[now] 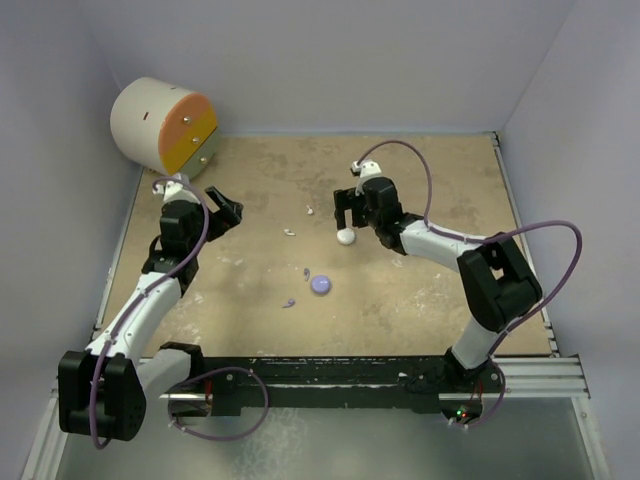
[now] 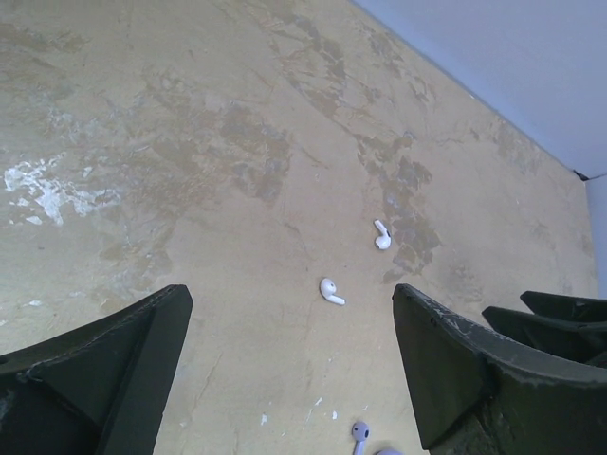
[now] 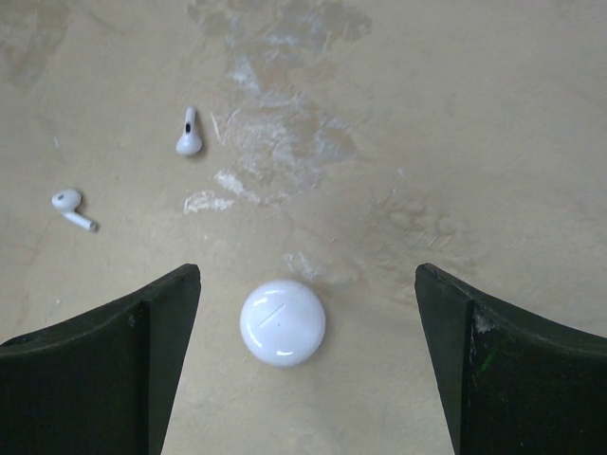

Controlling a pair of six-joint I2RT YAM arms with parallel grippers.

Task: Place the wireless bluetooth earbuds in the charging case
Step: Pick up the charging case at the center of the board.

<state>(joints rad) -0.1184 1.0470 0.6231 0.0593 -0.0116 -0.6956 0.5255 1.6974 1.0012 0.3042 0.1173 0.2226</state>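
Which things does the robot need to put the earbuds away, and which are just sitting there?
For the job: white earbuds, lilac earbuds, round white case, round lilac case.

Just lying about: big beige drum with an orange and yellow face, in the far left corner.

Both arms same build: left arm (image 1: 150, 300) and right arm (image 1: 440, 240) have white link shells and black joint housings. Lilac cable (image 1: 560, 224) loops off each. Black bases on a black rail (image 1: 330, 385) at 6 o'clock. Green/red LEDs (image 1: 461, 412) at 5 o'clock by the right base. Fingers (image 3: 503, 370) matte black, wedge-shaped, edges scuffed pale.
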